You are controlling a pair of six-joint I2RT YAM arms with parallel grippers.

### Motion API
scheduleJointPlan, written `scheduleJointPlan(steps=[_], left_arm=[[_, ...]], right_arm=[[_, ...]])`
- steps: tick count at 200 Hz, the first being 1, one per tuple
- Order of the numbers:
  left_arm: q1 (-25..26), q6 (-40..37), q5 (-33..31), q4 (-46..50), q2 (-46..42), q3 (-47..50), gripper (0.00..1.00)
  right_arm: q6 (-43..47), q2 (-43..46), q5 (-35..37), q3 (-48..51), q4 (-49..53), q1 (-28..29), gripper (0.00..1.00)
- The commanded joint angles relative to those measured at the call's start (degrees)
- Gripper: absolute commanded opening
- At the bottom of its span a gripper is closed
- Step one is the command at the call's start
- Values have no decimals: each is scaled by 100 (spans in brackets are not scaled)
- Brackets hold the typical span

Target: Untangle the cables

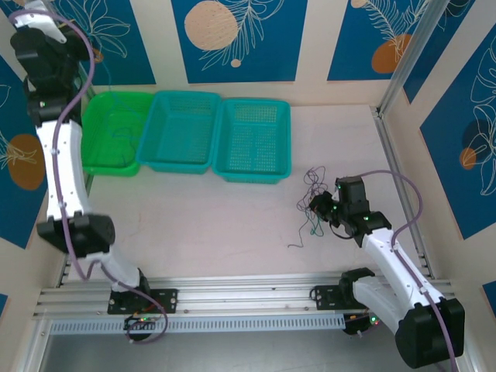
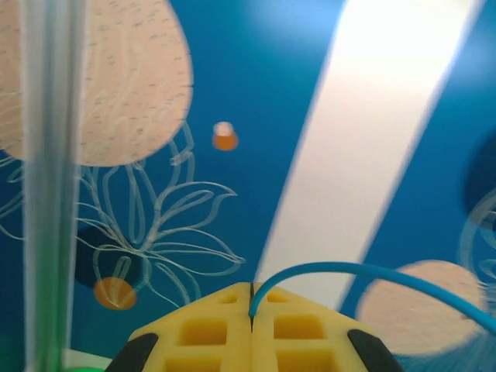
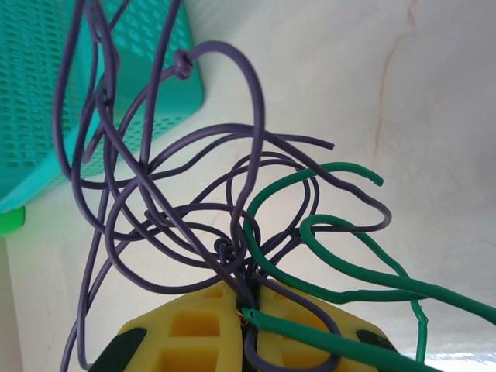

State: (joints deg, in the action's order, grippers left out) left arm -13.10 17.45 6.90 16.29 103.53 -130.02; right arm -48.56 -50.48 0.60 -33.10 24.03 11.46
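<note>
Jaws of the right gripper [image 3: 246, 298] are clamping shut on the cables [image 3: 194, 225], purple and green strands looping outward from the yellow pads [image 3: 186, 325]. Jaws of the left gripper [image 2: 252, 298] are pinching a single blue cable [image 2: 372, 271]. Wrist view is resolving strand colours; top view is placing these cables right of the teal basket [image 1: 252, 139], loose ends trailing over the table [image 1: 232, 225].
</note>
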Motion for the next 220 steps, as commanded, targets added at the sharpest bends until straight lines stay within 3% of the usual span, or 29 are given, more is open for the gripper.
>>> scheduleJointPlan(steps=[1,26,71,79,120,140,177,199,220], left_arm=[[-229,-99,73,1508,1234,-1513,0],[-233,-49,-63,1212,1395,-666,0],[-256,25,-635,2116,2189,-605,1],[-285,84,-746,2178,2245,-517,11],[-413,324,-551,2278,2080,-274,87],[-412,515,-389,2287,1766,-180,98],[-387,1062,335,2691,1295,-110,91],[-170,1389,1103,2169,482,828,88],[326,1436,1393,1514,-551,1986,87]], right_arm=[[116,-82,-130,-168,181,40,0],[-1,-280,-135,-98,-41,73,0],[79,-584,-236,-277,-76,133,0],[83,-598,-244,-302,-82,136,0],[115,-578,-298,-322,-118,171,0],[97,-538,-336,-280,-144,164,0],[96,-309,-346,-140,-215,170,0],[187,-226,-353,-113,-191,171,0],[310,-234,-533,-148,-202,189,0]])
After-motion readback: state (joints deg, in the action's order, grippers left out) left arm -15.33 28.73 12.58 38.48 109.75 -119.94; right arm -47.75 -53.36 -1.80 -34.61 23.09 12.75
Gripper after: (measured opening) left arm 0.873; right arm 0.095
